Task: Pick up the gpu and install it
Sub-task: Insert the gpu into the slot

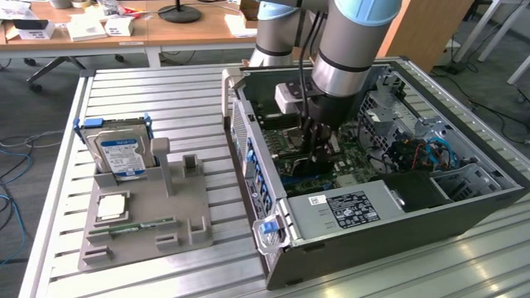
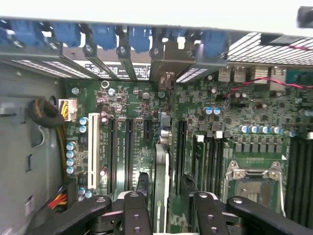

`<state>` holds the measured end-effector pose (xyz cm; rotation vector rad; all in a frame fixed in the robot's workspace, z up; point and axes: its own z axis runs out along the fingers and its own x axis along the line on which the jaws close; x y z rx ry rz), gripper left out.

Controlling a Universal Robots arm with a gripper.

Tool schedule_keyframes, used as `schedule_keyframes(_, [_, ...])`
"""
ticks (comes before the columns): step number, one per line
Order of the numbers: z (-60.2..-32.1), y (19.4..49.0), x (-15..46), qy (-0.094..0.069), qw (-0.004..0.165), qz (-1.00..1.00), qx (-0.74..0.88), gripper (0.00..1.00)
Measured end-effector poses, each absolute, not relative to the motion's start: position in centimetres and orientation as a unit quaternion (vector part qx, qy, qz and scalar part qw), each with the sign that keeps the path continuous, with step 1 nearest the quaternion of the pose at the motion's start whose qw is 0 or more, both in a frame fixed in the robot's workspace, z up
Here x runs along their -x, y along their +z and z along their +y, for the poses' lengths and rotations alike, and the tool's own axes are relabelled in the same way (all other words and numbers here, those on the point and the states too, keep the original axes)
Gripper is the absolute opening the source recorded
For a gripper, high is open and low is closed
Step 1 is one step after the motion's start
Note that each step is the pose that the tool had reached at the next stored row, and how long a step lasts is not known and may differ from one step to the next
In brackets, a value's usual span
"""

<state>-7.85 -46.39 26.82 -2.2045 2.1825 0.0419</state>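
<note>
The hand [image 2: 164,208] is deep inside the computer case [image 1: 463,205], fingers parted either side of the gpu [image 2: 161,181]. The card stands on edge in its motherboard slot, bracket toward the case's rear, so nothing is gripped.

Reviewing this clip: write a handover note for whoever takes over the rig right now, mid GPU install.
Gripper: open, down inside the computer case, fingers on either side of the gpu, apparently not touching it.
gpu: standing on edge on the motherboard, in line with an expansion slot.
Done: card picked up and brought to the slot.
Left: full seating cannot be confirmed; the arm is inside the case.
Elsewhere: hard drive and RAM stick sit on the grey holder.
</note>
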Motion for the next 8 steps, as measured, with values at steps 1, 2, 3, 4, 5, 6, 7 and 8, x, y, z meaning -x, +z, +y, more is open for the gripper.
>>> schedule_keyframes(1, [-46.4,27.2,7.9,0.013,0.02,0.703,0.71,0.4])
schedule_keyframes(2, [-46.4,27.5,7.8,0.013,0.02,0.703,0.71,0.4])
schedule_keyframes(3, [-46.4,27.9,7.9,0.013,0.02,0.703,0.71,0.4])
schedule_keyframes(4, [-46.4,28.1,7.9,0.013,0.021,0.703,0.71,0.4])
schedule_keyframes(5, [-46.4,28.4,7.9,0.012,0.021,0.703,0.71,0.4])
schedule_keyframes(6, [-46.3,28.7,7.9,0.012,0.021,0.703,0.71,0.4])
schedule_keyframes(7, [-46.3,29.0,7.9,0.012,0.021,0.703,0.71,0.4])
schedule_keyframes(8, [-46.3,29.3,7.9,0.011,0.022,0.703,0.71,0.4])
